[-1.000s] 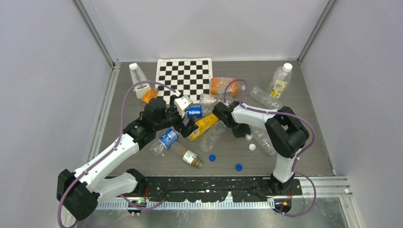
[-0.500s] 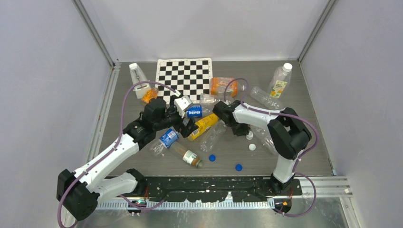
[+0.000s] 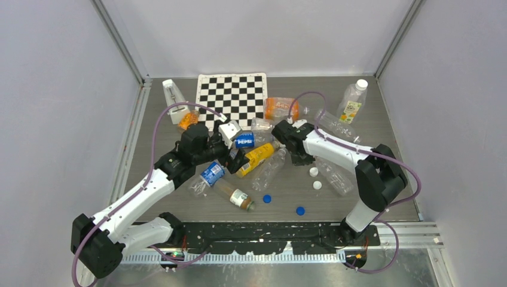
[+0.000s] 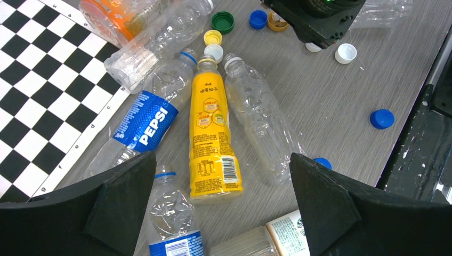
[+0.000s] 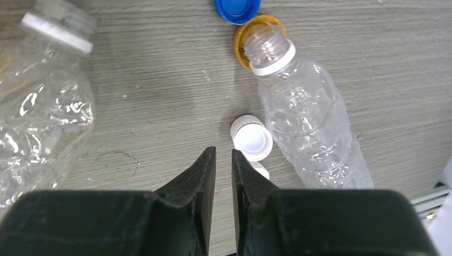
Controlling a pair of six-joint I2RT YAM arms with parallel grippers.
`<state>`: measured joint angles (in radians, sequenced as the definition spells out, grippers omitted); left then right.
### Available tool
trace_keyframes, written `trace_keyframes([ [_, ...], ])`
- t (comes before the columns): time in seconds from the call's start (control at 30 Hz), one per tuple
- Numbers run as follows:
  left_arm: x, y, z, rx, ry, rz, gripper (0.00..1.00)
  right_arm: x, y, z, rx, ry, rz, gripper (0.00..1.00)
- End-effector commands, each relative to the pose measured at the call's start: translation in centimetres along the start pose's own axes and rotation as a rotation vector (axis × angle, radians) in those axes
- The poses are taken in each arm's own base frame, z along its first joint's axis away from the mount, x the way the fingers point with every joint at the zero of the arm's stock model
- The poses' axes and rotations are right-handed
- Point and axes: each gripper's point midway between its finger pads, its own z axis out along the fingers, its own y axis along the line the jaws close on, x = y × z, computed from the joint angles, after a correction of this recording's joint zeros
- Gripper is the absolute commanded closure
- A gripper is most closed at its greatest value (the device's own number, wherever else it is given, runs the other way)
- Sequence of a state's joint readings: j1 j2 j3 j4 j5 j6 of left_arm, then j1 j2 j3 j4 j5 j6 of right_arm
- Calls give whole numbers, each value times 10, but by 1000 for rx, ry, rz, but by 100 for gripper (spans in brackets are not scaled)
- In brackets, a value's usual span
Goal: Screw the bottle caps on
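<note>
My right gripper (image 5: 224,152) is slightly open with nothing between its fingers, hovering over bare table. A white bottle cap (image 5: 251,137) lies open side up just right of its tips, and a second white one (image 5: 261,172) peeks out beside the right finger. A blue cap (image 5: 237,8) and an orange cap (image 5: 246,38) sit by the mouth of an uncapped clear bottle (image 5: 312,125). My left gripper (image 4: 221,160) is wide open above a lying yellow bottle (image 4: 212,133) and a Pepsi bottle (image 4: 146,120). Green (image 4: 223,21), yellow (image 4: 212,37) and white (image 4: 214,52) caps lie beyond their necks.
A checkerboard mat (image 3: 232,95) covers the back centre, with an orange bottle (image 3: 280,107) beside it. A capped bottle (image 3: 353,101) stands upright at the back right. Two blue caps (image 3: 266,198) (image 3: 300,210) lie near the front rail. Crushed bottles crowd the middle.
My right gripper closed partly on nothing and drew back a little from the white caps, its elbow swinging right. The caps stayed on the table. The left arm is unmoved.
</note>
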<state>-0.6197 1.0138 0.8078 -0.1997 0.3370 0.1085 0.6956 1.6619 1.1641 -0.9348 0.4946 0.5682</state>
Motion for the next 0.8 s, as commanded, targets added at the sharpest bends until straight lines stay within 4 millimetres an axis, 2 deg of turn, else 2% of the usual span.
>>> trace_keyframes([
  [0.0, -8, -2, -5, 9, -37, 8, 0, -6, -21, -4, 13, -37, 218, 74],
  [0.03, -8, -2, -4, 11, -36, 6, 0, -1, -28, -2, 8, -25, 263, 73],
  [0.17, -9, -3, -5, 12, -39, 7, 0, 5, -38, 1, -48, -31, 460, 68],
  [0.33, -8, -3, -4, 13, -37, 5, 0, 11, -42, 6, -90, -19, 585, 65],
  [0.57, -8, -3, -4, 11, -36, 6, 1, 19, -31, 22, -158, 18, 741, 55],
  [0.67, -8, -3, -5, 11, -38, 7, 1, 25, -29, 27, -162, 33, 814, 54],
  [0.77, -8, -3, -5, 9, -36, 6, 1, 22, -28, 29, -183, 9, 872, 54],
])
